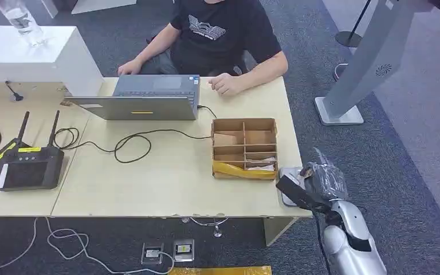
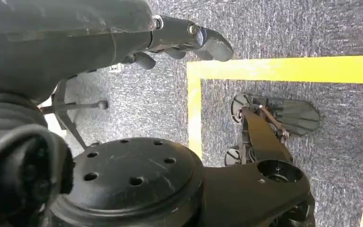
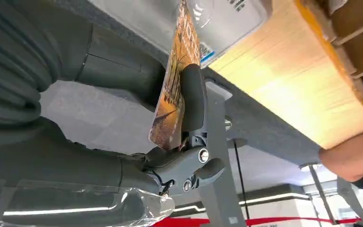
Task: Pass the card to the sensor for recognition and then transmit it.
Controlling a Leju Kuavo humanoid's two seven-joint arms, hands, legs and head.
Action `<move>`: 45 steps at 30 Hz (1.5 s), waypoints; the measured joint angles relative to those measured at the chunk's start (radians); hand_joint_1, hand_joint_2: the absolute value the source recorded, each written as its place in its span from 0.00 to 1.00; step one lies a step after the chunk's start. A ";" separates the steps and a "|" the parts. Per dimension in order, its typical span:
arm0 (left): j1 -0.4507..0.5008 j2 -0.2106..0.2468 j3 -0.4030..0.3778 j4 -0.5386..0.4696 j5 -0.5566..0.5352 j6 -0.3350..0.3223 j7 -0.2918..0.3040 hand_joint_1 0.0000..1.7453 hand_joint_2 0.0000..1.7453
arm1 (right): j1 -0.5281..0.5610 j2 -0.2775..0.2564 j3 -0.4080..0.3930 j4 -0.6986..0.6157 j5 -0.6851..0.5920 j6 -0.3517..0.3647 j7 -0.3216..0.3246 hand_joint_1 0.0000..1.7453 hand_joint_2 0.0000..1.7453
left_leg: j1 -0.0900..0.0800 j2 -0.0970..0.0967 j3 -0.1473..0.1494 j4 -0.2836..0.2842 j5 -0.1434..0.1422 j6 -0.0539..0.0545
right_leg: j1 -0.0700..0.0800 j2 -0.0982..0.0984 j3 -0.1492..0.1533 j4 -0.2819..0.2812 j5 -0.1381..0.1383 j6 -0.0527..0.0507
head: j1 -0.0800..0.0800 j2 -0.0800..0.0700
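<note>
My right hand (image 1: 322, 179), wrapped in clear plastic, hovers at the table's front right corner. It pinches a card (image 1: 295, 193) between thumb and fingers. In the right wrist view the card (image 3: 172, 97) has an orange printed face and stands on edge, its far end close to the white sensor (image 3: 227, 21). The sensor (image 1: 287, 176) is a small pale pad on the table corner, partly under the card. My left hand (image 2: 123, 33) hangs by my side over the floor, holding nothing, fingers loosely apart.
A compartmented cardboard box (image 1: 244, 148) with yellow tape stands just left of the sensor. A person (image 1: 217, 34) sits behind an open laptop (image 1: 143, 97). A black router (image 1: 26, 166) and cables lie at the left. A grey kiosk stand (image 1: 366, 63) is at the right.
</note>
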 joint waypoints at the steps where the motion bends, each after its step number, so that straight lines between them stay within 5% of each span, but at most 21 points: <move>1: 0.000 0.000 0.000 0.000 0.000 0.000 0.001 0.00 0.00 | -0.002 0.005 0.002 0.006 -0.002 -0.005 -0.003 1.00 1.00 | 0.000 0.000 0.000 0.000 0.000 0.000 | 0.000 0.000 0.000 0.000 0.000 0.000 | 0.000 0.000; 21: -0.001 0.019 0.000 0.000 0.011 0.000 0.018 0.00 0.00 | -0.027 0.033 0.017 0.098 -0.110 -0.040 -0.054 1.00 1.00 | 0.000 0.000 0.000 0.000 0.000 0.000 | 0.000 0.000 0.000 0.000 0.000 0.000 | 0.000 0.000; 45: 0.000 0.019 0.000 0.000 0.011 0.000 0.006 0.00 0.00 | -0.026 0.021 -0.004 0.101 -0.136 -0.068 -0.023 1.00 1.00 | 0.000 0.000 0.001 0.000 0.000 0.000 | 0.000 0.000 0.000 0.000 0.000 0.000 | 0.000 0.000</move>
